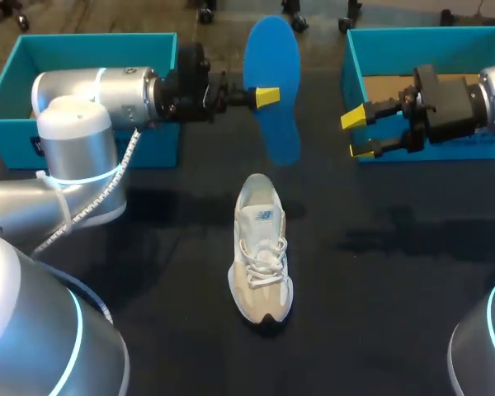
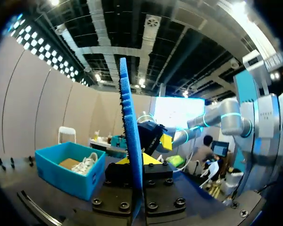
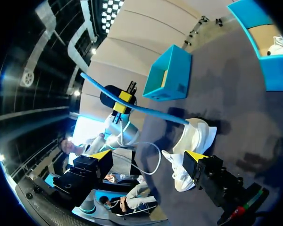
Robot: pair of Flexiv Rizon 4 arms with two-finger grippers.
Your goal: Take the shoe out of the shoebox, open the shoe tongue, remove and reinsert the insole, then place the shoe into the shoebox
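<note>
My left tool (image 1: pixel 260 96) grips the blue insole (image 1: pixel 274 58), raised above the table (image 1: pixel 379 289) beyond the shoe (image 1: pixel 261 247). My right tool (image 1: pixel 359 134) is wide and empty. Shoe out on table, insole removed; reinserting and boxing remain, I judge.

The white sneaker (image 1: pixel 261 252) stands upright on its sole in the middle of the dark worktop (image 1: pixel 396 313). Its dark-tipped toe faces the near edge, with white laces and a blue mark on the tongue. The blue insole (image 1: pixel 274 87) is out of it, in the air beyond the heel, clamped at one long edge in the left pincer (image 1: pixel 266 96). Two open teal shoeboxes sit at the far corners, left (image 1: pixel 91 39) and right (image 1: pixel 429 33). The right one holds a second white shoe (image 2: pixel 87 164).
</note>
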